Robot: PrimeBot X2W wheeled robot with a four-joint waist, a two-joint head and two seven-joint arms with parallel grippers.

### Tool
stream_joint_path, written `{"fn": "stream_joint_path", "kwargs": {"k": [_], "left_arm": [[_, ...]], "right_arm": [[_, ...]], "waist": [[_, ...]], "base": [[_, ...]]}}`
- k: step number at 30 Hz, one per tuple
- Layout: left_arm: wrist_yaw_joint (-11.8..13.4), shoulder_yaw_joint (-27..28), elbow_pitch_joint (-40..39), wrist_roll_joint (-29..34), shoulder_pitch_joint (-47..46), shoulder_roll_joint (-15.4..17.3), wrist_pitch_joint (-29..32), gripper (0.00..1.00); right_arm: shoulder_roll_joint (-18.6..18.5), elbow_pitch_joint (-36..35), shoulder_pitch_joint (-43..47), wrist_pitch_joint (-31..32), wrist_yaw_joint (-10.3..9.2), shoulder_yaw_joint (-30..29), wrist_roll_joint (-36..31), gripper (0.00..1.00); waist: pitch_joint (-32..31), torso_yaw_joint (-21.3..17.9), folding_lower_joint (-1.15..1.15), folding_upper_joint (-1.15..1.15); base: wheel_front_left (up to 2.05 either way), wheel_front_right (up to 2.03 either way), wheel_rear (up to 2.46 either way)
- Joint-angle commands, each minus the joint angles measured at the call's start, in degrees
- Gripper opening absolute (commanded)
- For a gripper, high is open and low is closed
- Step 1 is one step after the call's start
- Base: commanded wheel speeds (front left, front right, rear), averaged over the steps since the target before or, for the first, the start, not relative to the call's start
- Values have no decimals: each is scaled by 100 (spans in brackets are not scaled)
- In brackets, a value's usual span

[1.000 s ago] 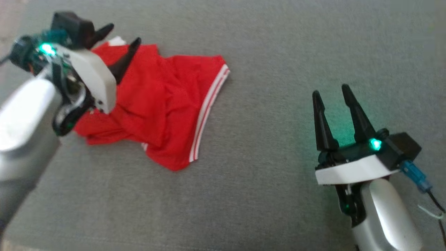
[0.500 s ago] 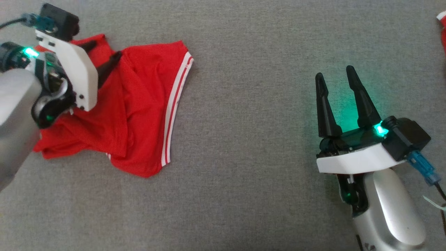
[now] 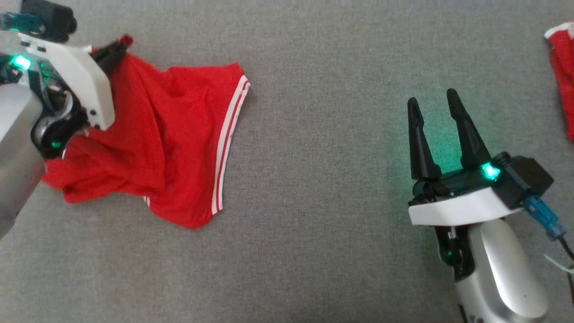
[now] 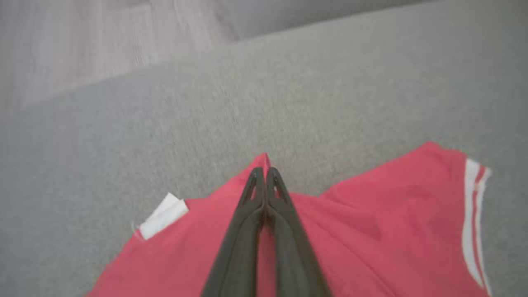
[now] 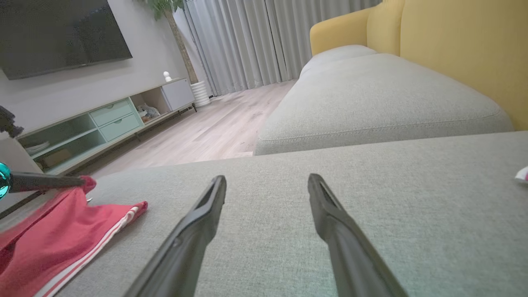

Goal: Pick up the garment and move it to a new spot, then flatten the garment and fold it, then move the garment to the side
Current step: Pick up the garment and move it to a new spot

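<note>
The garment (image 3: 170, 148) is red with white stripes along one hem and lies crumpled on the grey cushion at the left. My left gripper (image 3: 117, 46) is shut on its upper edge, which is pinched into a peak; the left wrist view has the two fingers pressed together (image 4: 264, 173) on a fold of the garment (image 4: 371, 231), with a white tag (image 4: 163, 215) at the left. My right gripper (image 3: 434, 104) stands open above bare cushion at the right, far from the garment. In the right wrist view the garment (image 5: 70, 239) lies at the lower left, with its pinched corner in the left gripper (image 5: 80, 182).
Another red and white piece of cloth (image 3: 563, 67) lies at the right edge of the head view. The grey cushion (image 3: 323, 179) spreads wide between the two grippers. The right wrist view has a yellow sofa back (image 5: 453, 49), wooden floor (image 5: 198, 140) and a TV cabinet (image 5: 99, 123).
My left gripper has closed on the garment's upper edge and pinched it into a peak. The camera has shifted. The right gripper has stayed open in place.
</note>
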Motion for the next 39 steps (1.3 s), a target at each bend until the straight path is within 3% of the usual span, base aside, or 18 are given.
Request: {"fn": "stream_joint_path", "kwargs": {"k": [1, 11, 18, 29, 32, 39], "left_arm": [[10, 293, -12, -73, -392, 210, -198, 0], [10, 1177, -229, -920, -289, 156, -1751, 0], [51, 1849, -1043, -1341, -281, 222, -2607, 0], [796, 1982, -2567, -1236, -703, -264, -2726, 0], [976, 1879, -2709, -1132, -841, -476, -2672, 0], [1107, 1664, -2506, -894, -1190, -911, -2590, 0]], "right_arm": [[-2, -144, 100, -61, -4, 147, 50, 100], [-2, 32, 477, -61, -4, 95, 208, 100], [-2, 49, 680, -61, -4, 88, 356, 100], [-2, -77, 579, -61, -4, 243, 602, 100], [-2, -114, 502, -61, -4, 321, 694, 100], [-2, -238, 310, -61, -4, 547, 909, 100]], "waist": [[-168, 41, 0, 0], [-1108, 146, 0, 0], [-1503, 24, 0, 0], [-1456, -672, 0, 0], [-1368, -930, 0, 0], [-1081, -1485, 0, 0]], "base": [[0, 0, 0], [0, 0, 0], [0, 0, 0], [0, 0, 0], [0, 0, 0], [0, 0, 0]]}}
